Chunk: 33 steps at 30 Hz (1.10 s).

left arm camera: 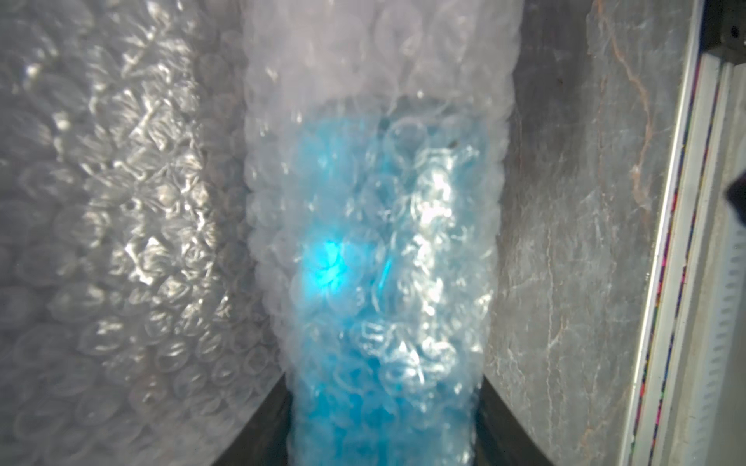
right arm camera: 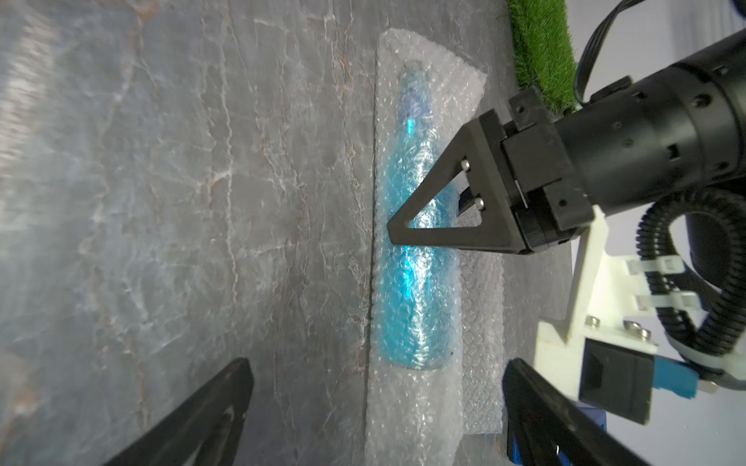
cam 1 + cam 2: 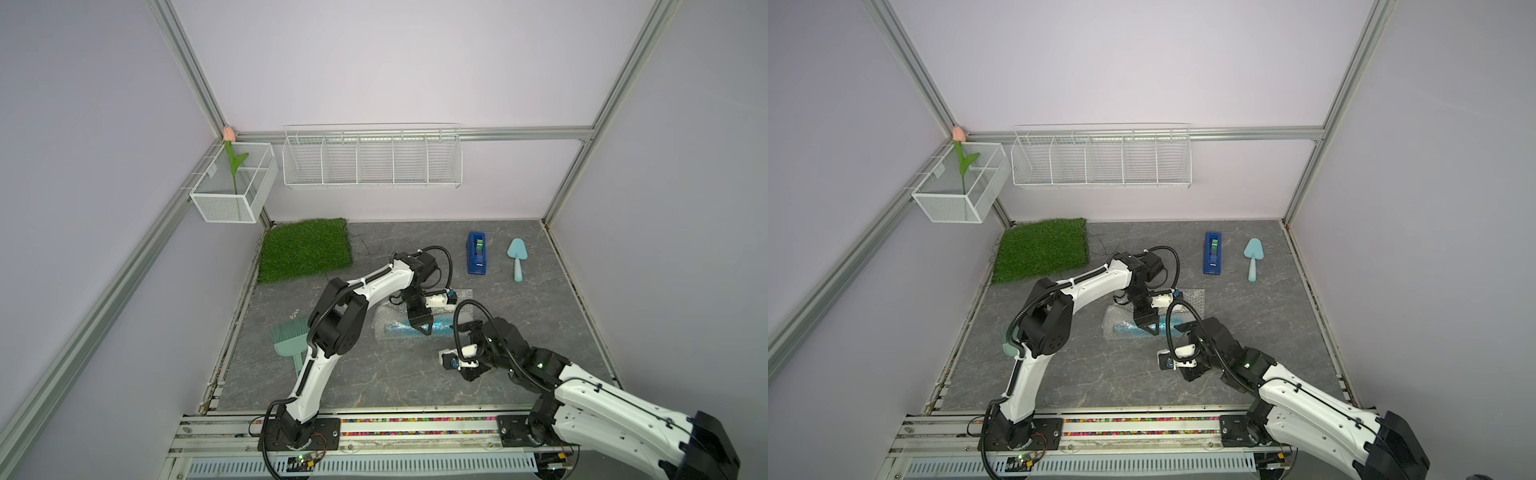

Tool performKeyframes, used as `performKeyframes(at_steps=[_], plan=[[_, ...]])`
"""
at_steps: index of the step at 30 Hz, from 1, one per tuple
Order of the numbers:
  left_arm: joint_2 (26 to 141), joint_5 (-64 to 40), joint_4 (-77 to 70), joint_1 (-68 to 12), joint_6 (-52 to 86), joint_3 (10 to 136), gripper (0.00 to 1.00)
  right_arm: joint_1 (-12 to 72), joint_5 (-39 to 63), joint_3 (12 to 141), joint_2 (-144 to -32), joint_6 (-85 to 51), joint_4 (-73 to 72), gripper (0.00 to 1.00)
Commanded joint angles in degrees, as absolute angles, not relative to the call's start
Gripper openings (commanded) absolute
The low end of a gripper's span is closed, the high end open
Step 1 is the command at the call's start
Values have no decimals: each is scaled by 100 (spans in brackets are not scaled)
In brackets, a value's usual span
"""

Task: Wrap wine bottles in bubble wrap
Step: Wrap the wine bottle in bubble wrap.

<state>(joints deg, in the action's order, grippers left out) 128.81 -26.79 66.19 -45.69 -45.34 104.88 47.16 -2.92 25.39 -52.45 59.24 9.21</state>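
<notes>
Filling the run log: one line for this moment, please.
left gripper: shut on bottle | right gripper: open, empty | bubble wrap: round bottle, tail flat

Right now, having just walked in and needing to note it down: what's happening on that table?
The left gripper is closed around a bottle of blue liquid. The bottle lies on its side on the table, rolled up in bubble wrap. A strip of the wrap lies flat beside the roll. The right gripper is open and holds nothing, hanging near the bottle's base end.
</notes>
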Motion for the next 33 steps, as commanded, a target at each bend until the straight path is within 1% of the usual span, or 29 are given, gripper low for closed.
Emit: performKeyframes(at_steps=[1,7,15,20,23,24,27,29,30,32,33], plan=[[13500,-2730,7855,-4632,-4745,10407,40,4717,-687,2446,-5800,6077,-220,100],[13815,-2661,8033,-4605,-4755,10651,40,4607,-856,2710,-7070,6118,-1012,92],[13727,-2514,8038,-4596,-4794,10796,42,4282,-868,2885,-7766,6216,-1202,82],[13649,-2532,8040,-4597,-4796,10824,43,4118,-594,3063,-8078,6214,-747,67],[13602,-2520,8016,-4597,-4781,10811,45,4108,-431,3098,-8168,6208,-520,58],[13584,-2502,7972,-4597,-4758,10796,48,4107,-378,3115,-8177,6204,-458,54],[13412,-2415,7726,-4590,-4642,10707,58,4066,-194,3208,-8234,6205,-150,45],[13140,-2273,7281,-4517,-4385,10507,71,4009,-15,3291,-8283,6221,137,39],[12993,-2224,7057,-4454,-4255,10409,75,3993,35,3340,-8307,6231,262,34],[12542,-2183,6489,-4251,-3938,10070,84,3933,137,3397,-8321,6219,456,30],[12315,-2160,6212,-4161,-3799,9891,89,3897,199,3409,-8315,6218,518,25]])
